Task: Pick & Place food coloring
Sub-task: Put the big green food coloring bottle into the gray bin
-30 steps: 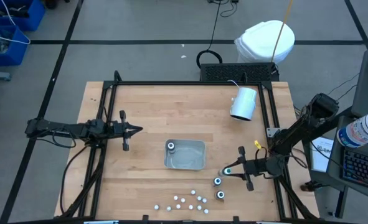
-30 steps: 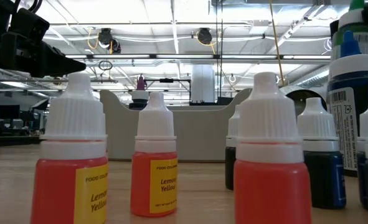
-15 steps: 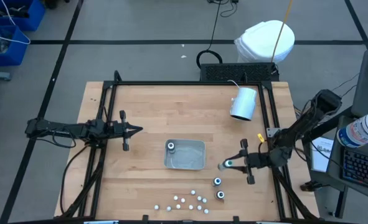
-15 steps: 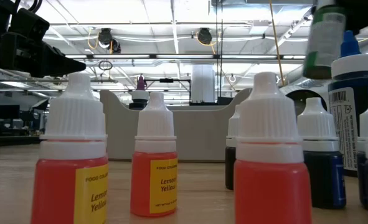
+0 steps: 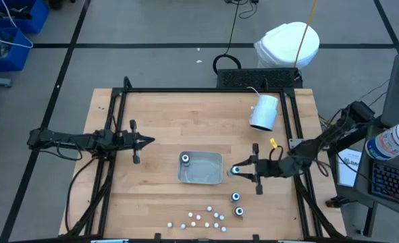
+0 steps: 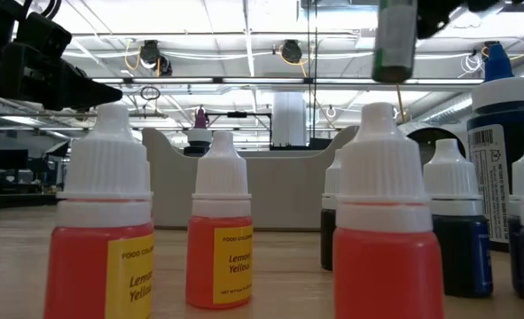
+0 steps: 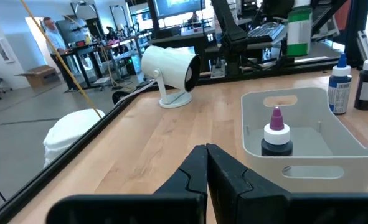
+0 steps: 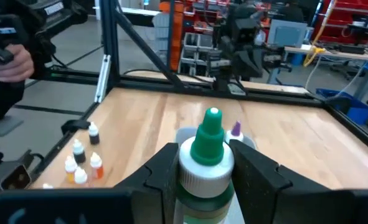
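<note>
The green-tipped food coloring bottle (image 8: 207,146) hangs in the air at the right end of the grey tray (image 5: 209,177), with my right gripper (image 5: 238,171) shut on it. A purple-tipped bottle (image 7: 276,134) stands upright inside the tray. Two dark bottles (image 5: 235,197) (image 5: 240,211) stand on the table nearer the front edge. My left gripper (image 5: 148,140) waits shut and level left of the tray, touching nothing. My right gripper pinches the green-tipped bottle between its two fingers (image 8: 165,167) at the white cap (image 8: 187,163), just under the green tip. The fingers come in level from the table's right side. The bottle stays upright and is lifted clear of the table, its green-labelled body (image 6: 394,40) below the fingers.
A cluster of several small white-capped bottles (image 5: 200,217), some lemon yellow (image 6: 219,239), stands near the front edge. A white cylindrical device (image 5: 264,111) lies at the far right. A black frame (image 5: 206,90) borders the table. A person's hand (image 8: 12,62) shows beyond the table.
My right gripper has risen and gone toward the table's left and far side, from beside the two dark bottles to the tray's right end. The green-tipped bottle has gone with it, upright, higher above the table.
</note>
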